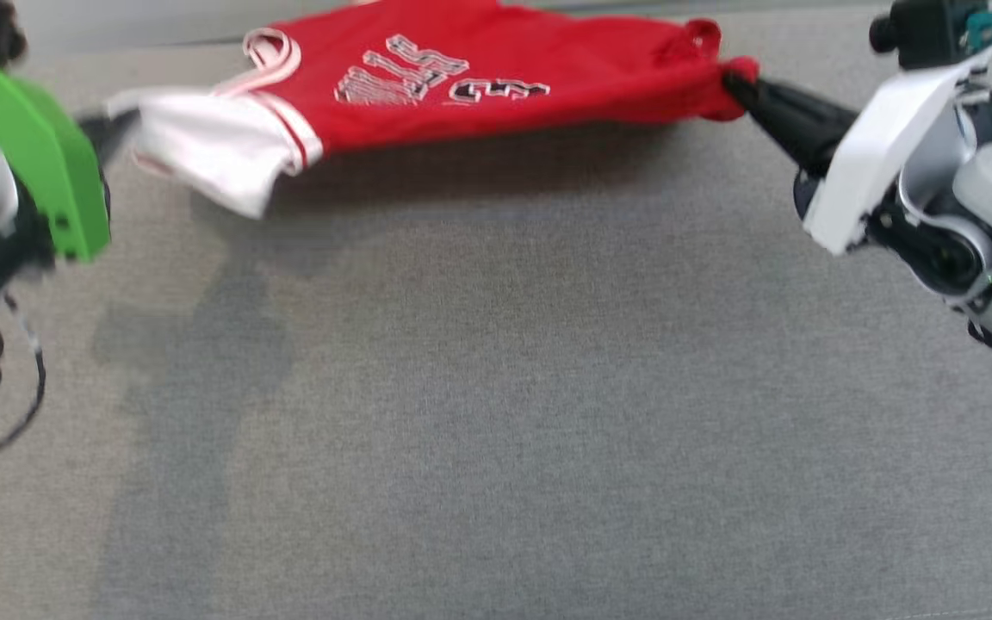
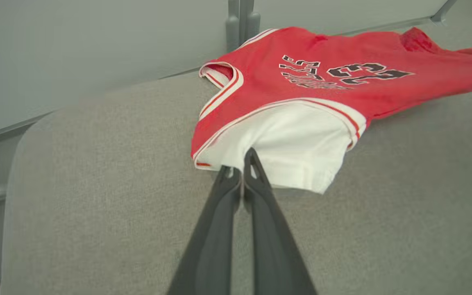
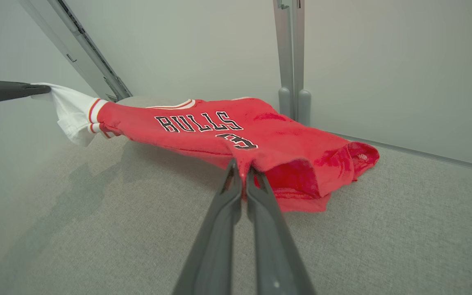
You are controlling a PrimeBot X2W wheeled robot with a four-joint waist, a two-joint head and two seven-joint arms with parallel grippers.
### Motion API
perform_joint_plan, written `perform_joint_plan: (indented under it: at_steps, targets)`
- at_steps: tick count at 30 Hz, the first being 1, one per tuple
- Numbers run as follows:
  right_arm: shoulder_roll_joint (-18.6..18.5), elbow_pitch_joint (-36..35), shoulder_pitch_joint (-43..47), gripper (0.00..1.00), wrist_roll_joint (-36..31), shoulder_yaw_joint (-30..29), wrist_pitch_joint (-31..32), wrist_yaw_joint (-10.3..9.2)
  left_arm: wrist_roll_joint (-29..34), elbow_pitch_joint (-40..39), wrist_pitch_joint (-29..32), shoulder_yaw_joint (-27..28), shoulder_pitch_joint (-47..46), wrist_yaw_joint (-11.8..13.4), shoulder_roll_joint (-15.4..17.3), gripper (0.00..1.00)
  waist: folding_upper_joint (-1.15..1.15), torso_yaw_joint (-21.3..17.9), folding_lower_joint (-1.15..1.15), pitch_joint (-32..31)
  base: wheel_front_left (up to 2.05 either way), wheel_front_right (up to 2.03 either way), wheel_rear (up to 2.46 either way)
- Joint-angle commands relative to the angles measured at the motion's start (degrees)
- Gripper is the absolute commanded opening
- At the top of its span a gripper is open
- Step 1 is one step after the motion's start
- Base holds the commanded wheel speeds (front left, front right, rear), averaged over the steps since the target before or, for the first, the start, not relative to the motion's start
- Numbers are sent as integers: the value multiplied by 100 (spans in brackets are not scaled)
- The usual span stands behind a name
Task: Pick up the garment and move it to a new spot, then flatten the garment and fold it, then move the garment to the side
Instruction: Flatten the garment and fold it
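Cloth surface [image 1: 496,387], grey, nearest, shadowed beneath the load. Farther up, left gripper [image 2: 242,164] pinched fully closed on the white sleeve edge; right gripper [image 3: 242,172] likewise closed tight on the red hem corner. Between them, red garment [image 1: 496,95] stretched out toward the surface's far edge, lifted, sagging slightly mid-span. Behind, pale wall [image 3: 383,61] with grey post [image 3: 291,53].
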Motion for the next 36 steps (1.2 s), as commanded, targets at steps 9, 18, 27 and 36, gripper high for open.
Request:
perform_joint_plan:
  at_steps: [9,18,27,36]
  targets:
    - [-829,-884,1103,0,-113,187,1197,-2,-1033,-2025,1626,-380,1720,527,1107,0,0,-46,0,-967,0,0,0]
    - [-1496,-1490,1989,0,-74,192,2357,-2,-1932,-4095,2655,-678,2804,1368,2133,0,0,-163,0,-1009,0,0,0]
    - [-2046,-1872,2374,0,124,189,3384,-6,-2375,-5067,2815,-649,3226,1773,2660,0,0,-219,0,-914,0,0,0]
    - [-1875,-1868,2047,0,192,-158,3706,-6,-2697,-4832,3200,-370,2610,1765,2458,0,0,-233,0,-478,0,0,0]
